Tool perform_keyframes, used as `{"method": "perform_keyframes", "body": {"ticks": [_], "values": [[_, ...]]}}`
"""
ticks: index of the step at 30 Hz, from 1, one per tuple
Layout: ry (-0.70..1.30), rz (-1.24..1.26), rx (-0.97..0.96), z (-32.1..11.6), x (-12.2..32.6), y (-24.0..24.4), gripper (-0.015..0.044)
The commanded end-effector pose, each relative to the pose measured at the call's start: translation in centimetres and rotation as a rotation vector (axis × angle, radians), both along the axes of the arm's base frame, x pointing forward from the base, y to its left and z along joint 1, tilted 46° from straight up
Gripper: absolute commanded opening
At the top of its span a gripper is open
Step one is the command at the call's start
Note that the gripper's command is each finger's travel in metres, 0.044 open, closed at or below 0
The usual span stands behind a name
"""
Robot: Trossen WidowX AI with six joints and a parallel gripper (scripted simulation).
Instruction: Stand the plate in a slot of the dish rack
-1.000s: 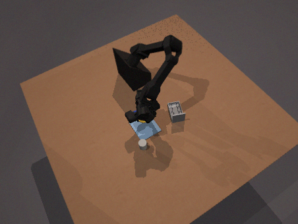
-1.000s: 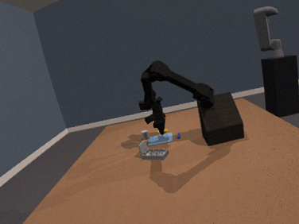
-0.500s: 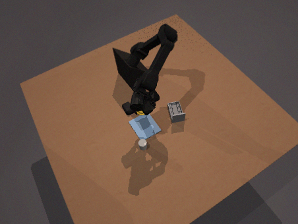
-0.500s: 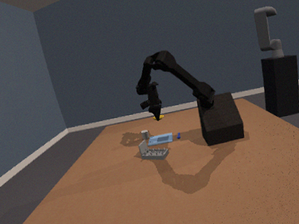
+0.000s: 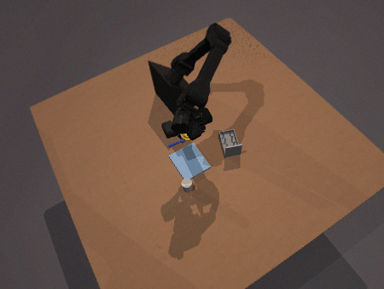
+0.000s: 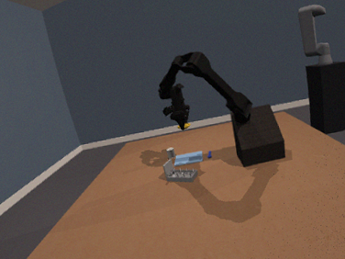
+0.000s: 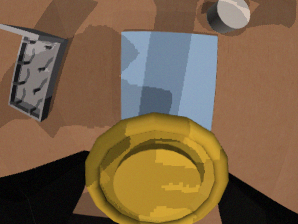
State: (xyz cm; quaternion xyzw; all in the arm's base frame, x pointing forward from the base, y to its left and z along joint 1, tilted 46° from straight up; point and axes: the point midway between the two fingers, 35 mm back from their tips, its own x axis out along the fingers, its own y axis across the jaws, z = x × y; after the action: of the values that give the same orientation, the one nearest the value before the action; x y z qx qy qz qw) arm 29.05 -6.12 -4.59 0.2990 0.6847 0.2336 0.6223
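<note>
Clearly we have the plate (image 7: pixel 156 172) clamped in our claw (image 6: pixel 184 125) — a yellow dish with a raised rim, held high above the worktop (image 6: pixel 298 193) and lying roughly level in the wrist view, its hollow bare. The dish rack (image 5: pixel 230 143) sits on the worktop well below and to one side of the plate; it is a small grey open box with thin rails inside, and we see nothing standing between those rails. A pale blue mat (image 5: pixel 189 161) lies flat between the rack and a small grey cylinder (image 5: pixel 187 184); the cylinder stands upright just beside the mat's far corner, apart from the rack. A short blue item (image 5: pixel 173 144) lies just off the mat's near edge, too small to make out. Our arm's black base block (image 6: pixel 258 135) stands near the rack — on another side the rack faces the pale blue mat, which is closer. The cluster sits well apart from every worktop edge.
</note>
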Motion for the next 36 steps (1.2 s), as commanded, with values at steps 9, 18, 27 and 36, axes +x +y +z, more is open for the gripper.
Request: {"method": "perform_keyframes", "body": {"ticks": [9,18,27,36], "values": [[0.279,-0.289,-0.026,4.2,0.1,3.4,0.0],[0.494,-0.513,-0.042,6.9,-0.5,6.0,0.0],[0.711,-0.733,-0.053,9.4,-1.5,8.6,0.0],[0.931,-0.95,-0.061,11.7,-2.9,11.1,0.0]]}}
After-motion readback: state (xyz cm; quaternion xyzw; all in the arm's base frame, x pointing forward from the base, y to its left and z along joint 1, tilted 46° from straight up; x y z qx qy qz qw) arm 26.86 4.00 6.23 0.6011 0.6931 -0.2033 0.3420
